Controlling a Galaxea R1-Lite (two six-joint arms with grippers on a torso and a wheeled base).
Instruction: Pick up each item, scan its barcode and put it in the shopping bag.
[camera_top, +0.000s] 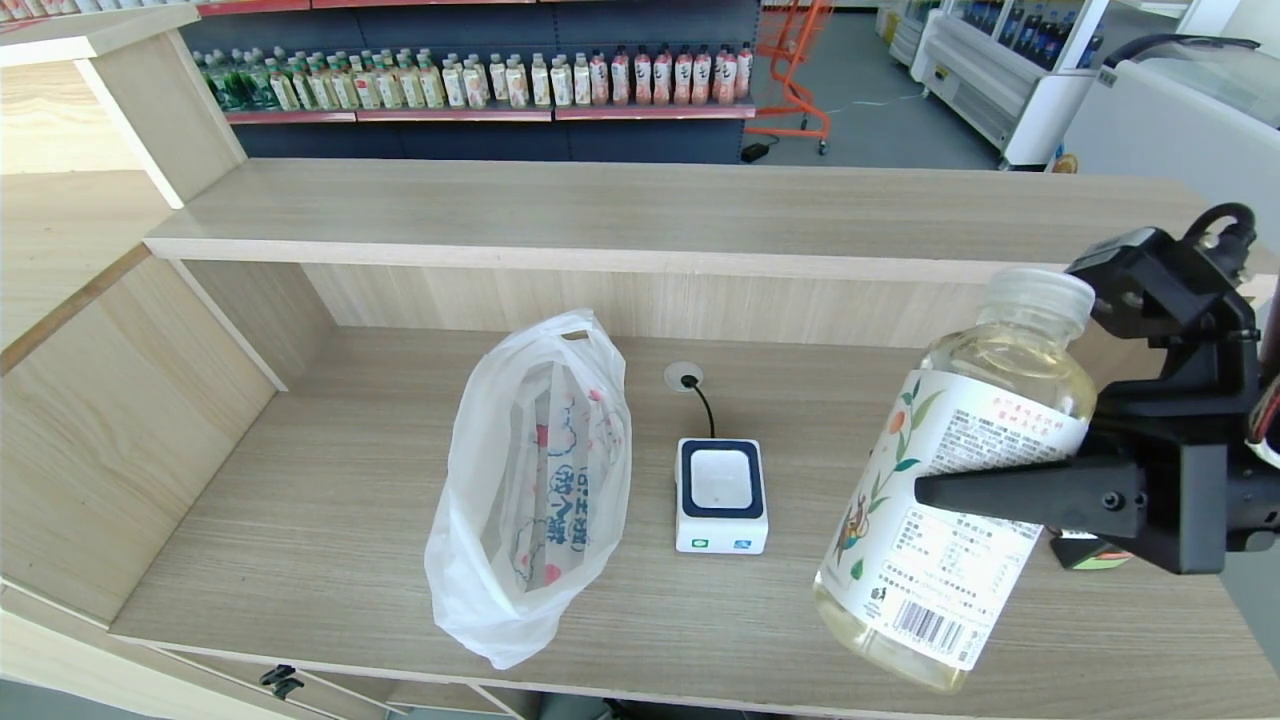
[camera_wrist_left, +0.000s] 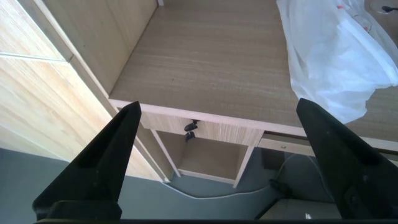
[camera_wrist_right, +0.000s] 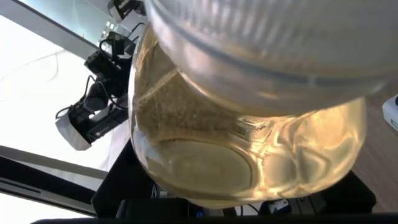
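1. Black fingers of the left gripper (camera_wrist_left: 217, 109) stood wide apart with nothing between them, above the near left edge of the wooden counter (camera_top: 300, 520).
2. White and thin, the shopping bag (camera_top: 530, 490) lay on the counter left of centre, with a handle loop at its far end. Blue and pink print showed on the plastic.
3. Just beside the bag, on its right, the scanner (camera_top: 720, 495) sat flat with its window facing up. Its cable ran to a hole in the counter behind it.
4. Right of the scanner and apart from it, the bottle (camera_top: 950, 560) of pale liquid hung in the air, clamped across its label by the right gripper (camera_top: 960, 492). Its long axis was tilted, with the cap up and toward the back right and the base down toward the near left. The base end was therefore nearer the scanner.
5. The barcode (camera_top: 930, 625) sat low on the label by the base, turned up toward the head camera and not down at the window. The scan would likely need the right arm to carry the bottle left over the scanner and roll it until the code faced the glass. The left gripper was the nearer one to the bag.
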